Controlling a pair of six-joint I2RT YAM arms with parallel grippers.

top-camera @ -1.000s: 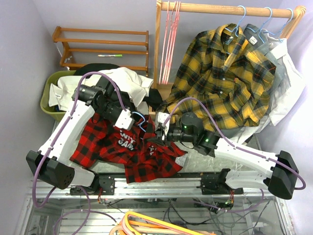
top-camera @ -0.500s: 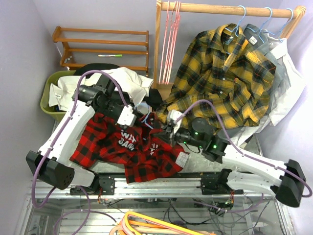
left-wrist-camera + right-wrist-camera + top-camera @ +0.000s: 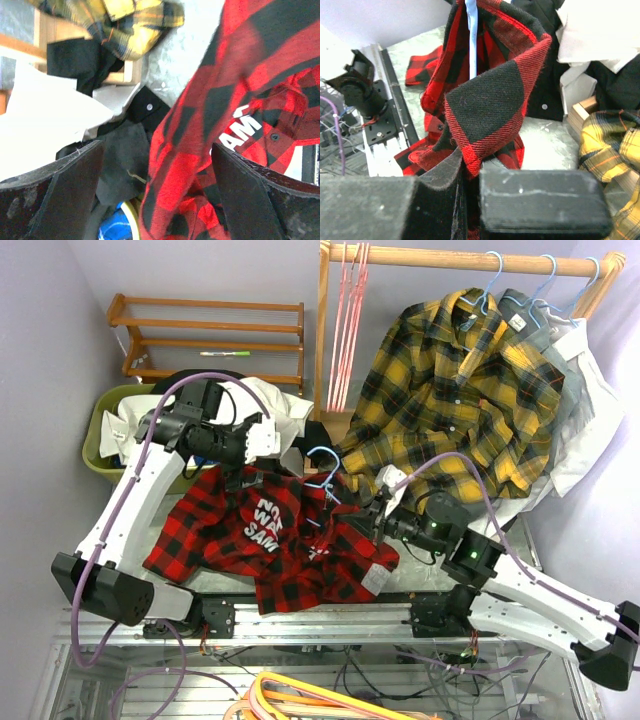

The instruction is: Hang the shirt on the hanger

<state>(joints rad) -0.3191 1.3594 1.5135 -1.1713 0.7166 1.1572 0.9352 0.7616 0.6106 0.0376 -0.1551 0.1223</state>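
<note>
The red-and-black plaid shirt (image 3: 260,545) lies spread on the table, its white letters facing up. Part of the light-blue hanger (image 3: 324,466) sticks out of the cloth near the collar, hook upward. My right gripper (image 3: 354,518) is shut on a fold of the shirt (image 3: 490,95); in the right wrist view (image 3: 472,175) the hanger's wire (image 3: 473,40) runs up inside that fold. My left gripper (image 3: 266,438) hovers above the shirt's upper edge, open. In the left wrist view (image 3: 157,192) its fingers (image 3: 55,195) stand wide apart over the shirt (image 3: 240,60), touching nothing.
A green bin (image 3: 98,445) of white clothes sits at the left, beside a pile of white and black garments (image 3: 285,420). Behind are a wooden shelf (image 3: 205,332), pink hangers (image 3: 345,330) and a rack holding a yellow plaid shirt (image 3: 455,400) and a white shirt (image 3: 590,410).
My left gripper has opened and moved toward the back. My right gripper has shut on the shirt and pulled it to the right, and the hanger's hook has followed.
</note>
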